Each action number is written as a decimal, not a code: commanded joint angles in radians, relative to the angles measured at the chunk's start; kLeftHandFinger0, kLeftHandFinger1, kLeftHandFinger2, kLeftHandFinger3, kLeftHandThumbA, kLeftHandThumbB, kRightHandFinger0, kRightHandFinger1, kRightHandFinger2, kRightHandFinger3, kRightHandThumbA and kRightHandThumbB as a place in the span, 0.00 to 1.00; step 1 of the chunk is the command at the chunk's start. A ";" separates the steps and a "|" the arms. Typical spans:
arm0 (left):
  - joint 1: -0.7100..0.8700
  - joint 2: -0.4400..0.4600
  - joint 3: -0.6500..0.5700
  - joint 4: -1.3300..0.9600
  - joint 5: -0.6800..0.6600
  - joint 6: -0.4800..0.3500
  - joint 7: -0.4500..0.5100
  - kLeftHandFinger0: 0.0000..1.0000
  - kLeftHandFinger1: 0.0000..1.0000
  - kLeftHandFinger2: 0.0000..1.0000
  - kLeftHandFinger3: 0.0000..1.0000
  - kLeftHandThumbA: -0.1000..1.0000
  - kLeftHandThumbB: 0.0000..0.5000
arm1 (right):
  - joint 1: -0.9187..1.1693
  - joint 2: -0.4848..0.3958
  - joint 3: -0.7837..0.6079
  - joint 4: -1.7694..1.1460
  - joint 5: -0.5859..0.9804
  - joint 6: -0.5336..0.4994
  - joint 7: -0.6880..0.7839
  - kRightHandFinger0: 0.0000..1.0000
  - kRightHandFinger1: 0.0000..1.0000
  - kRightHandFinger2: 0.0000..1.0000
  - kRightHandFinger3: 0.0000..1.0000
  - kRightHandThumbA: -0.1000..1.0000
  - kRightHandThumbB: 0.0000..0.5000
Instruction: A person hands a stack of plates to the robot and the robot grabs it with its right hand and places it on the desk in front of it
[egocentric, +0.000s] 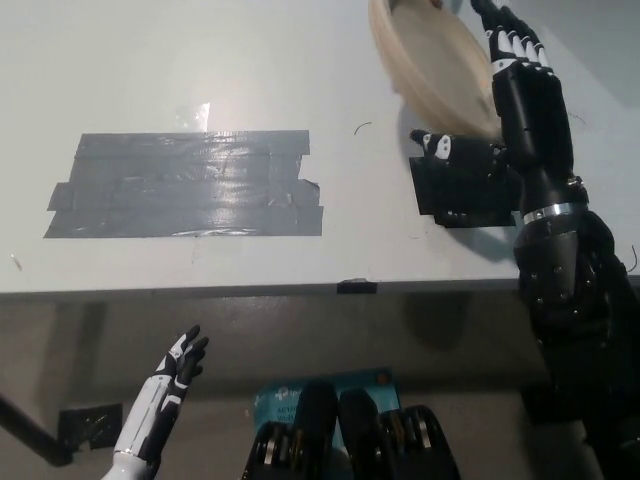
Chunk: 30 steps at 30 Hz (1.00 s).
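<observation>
Tan and shallow, the stack of plates (425, 60) hangs tilted in the far right corner of the view, above the desk (300, 60) rather than lying on it. Its upper rim is cut off by the top edge of the picture, and its lower rim comes down just over a patch of black tape (465, 195). The black right hand (512, 110) is up against the stack's right side. Its fingers (510, 45) reach out straight along the right rim, and its thumb (445, 148) stretches to the left beneath the lower rim, so the edge of the plates sits in the wide fork between them. The hand is spread and not curled around the plates. The right arm rises from the lower right corner and crosses the near edge of the desk.

Left of the black patch, well apart from it, a broad patch of grey tape (185, 185) lies flat on the pale desk. A small black tab (357, 287) sits on the near edge. The white left hand (175, 372) rests at lower left, below the desk edge, fingers spread and holding nothing.
</observation>
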 joint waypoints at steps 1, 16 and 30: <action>-0.013 0.007 0.000 -0.028 0.005 -0.029 -0.009 1.00 1.00 1.00 1.00 0.96 0.59 | -0.039 -0.016 -0.006 -0.058 0.063 -0.035 0.042 1.00 1.00 1.00 1.00 1.00 0.94; -0.015 0.007 0.002 -0.023 0.009 -0.025 -0.008 1.00 1.00 1.00 1.00 0.96 0.55 | -0.060 -0.035 -0.031 -0.226 0.137 0.032 0.157 1.00 1.00 1.00 1.00 1.00 0.82; -0.026 0.012 0.001 -0.019 0.010 -0.029 -0.011 1.00 1.00 1.00 1.00 0.98 0.54 | -0.119 -0.080 0.013 0.122 0.067 -0.008 0.096 1.00 1.00 1.00 1.00 1.00 0.88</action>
